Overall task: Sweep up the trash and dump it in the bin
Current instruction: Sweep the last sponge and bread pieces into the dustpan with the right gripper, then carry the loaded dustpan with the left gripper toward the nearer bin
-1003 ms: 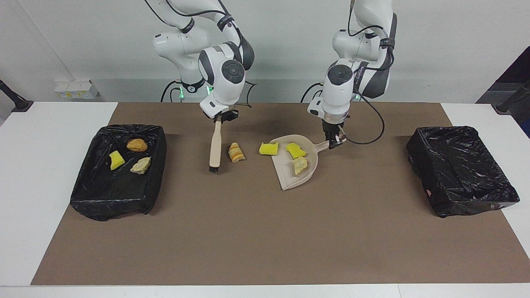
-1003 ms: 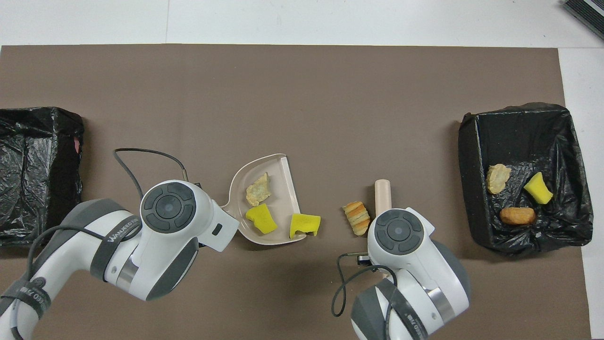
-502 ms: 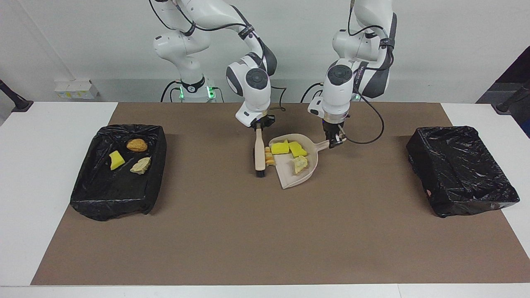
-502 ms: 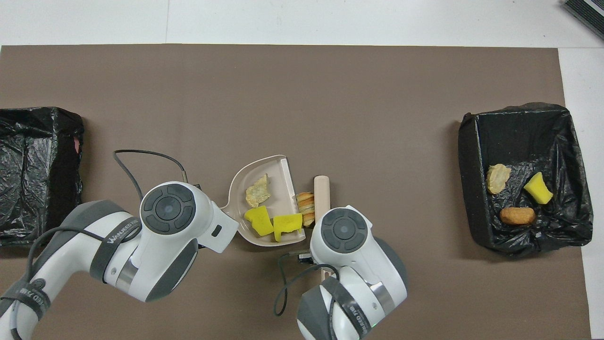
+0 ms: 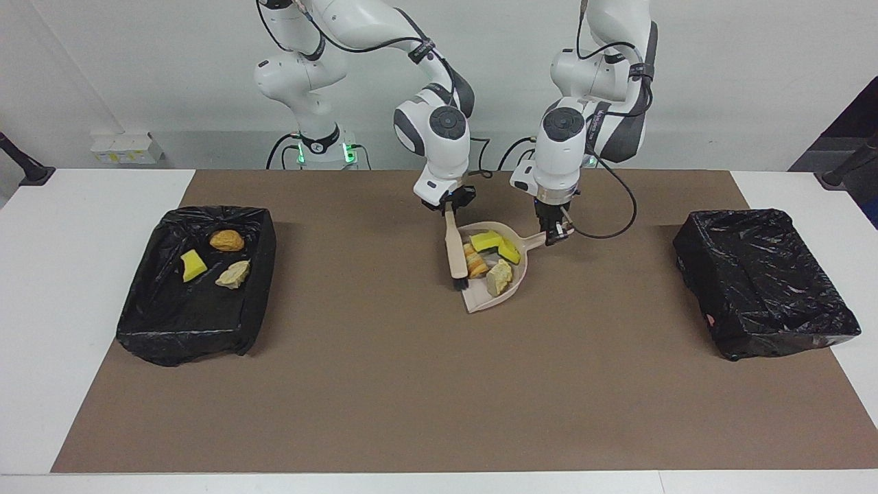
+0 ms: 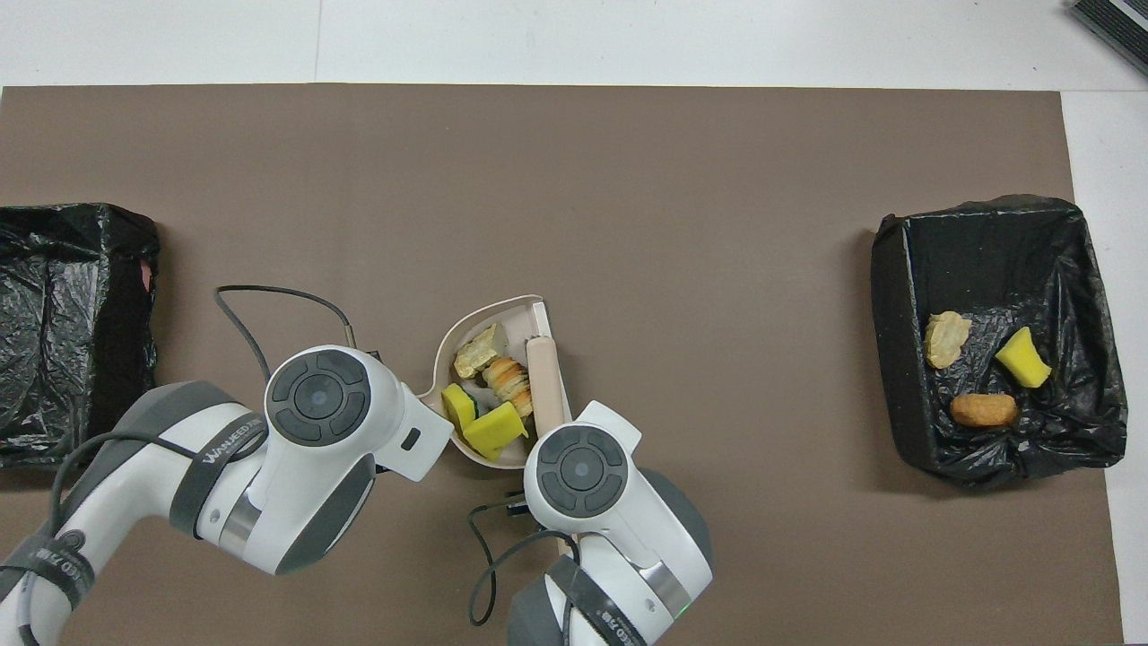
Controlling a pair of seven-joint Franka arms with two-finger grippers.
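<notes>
Right gripper [image 5: 451,208] pinches the brush [image 5: 455,255] (angled down); left gripper [image 5: 557,233] clamps the dustpan [image 5: 516,280] handle, 4 scraps inside.

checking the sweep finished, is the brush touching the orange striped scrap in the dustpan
Touching. In the overhead view the brush lies right against the orange-striped scrap inside the dustpan, with no gap between them.

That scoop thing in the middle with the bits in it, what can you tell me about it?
The dustpan is pale beige, plastic by its look, with a rounded raised wall and a straight open lip. It lies flat on the brown mat mid-table. The left gripper is shut on its short handle. Four scraps sit in it, yellow, tan and orange-striped. The brush, held by the right gripper, rests along its lip.
</notes>
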